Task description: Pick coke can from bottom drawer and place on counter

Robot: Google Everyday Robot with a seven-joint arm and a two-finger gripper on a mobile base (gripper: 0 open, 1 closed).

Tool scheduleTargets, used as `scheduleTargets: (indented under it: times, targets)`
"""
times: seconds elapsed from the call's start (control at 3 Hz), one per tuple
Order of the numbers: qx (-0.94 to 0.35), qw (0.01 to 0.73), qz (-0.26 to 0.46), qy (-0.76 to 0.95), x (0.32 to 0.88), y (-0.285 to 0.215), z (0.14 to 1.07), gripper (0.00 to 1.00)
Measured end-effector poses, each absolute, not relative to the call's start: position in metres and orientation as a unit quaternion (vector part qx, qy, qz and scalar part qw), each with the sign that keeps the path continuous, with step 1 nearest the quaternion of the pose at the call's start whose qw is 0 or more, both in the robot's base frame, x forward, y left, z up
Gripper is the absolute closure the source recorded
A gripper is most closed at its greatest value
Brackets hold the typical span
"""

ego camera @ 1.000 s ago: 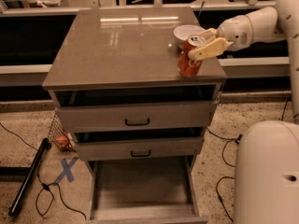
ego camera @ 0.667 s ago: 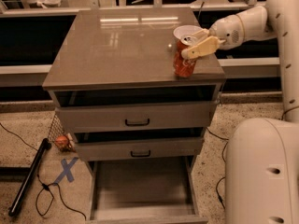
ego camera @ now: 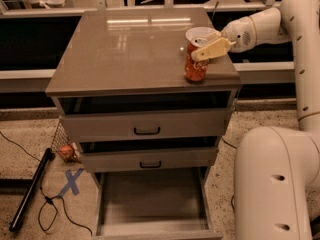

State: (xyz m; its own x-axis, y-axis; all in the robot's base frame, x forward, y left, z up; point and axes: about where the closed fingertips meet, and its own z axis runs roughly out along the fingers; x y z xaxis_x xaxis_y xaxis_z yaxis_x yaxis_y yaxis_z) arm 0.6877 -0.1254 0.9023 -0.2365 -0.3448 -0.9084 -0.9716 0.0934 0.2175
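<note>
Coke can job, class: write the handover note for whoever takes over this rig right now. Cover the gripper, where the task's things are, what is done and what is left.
Gripper: over the counter's front right corner, opening around the upper part of the coke can.
Coke can: upright, base at or just above the counter, near the front edge, just in front of the white bowl.
Bottom drawer: pulled open, nothing in the part that shows.
Done: can is out of the drawer and at the counter.
Left: make sure it stands on the counter, finish releasing, and draw the arm back, probably upward, clear of can and bowl.
</note>
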Motion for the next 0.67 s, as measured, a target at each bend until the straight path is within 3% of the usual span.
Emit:
scheduleTargets:
  times: [0.67]
  targets:
    - [-0.491,0.356,0.438,0.663,0.7034,-0.121,0.8924,0.27]
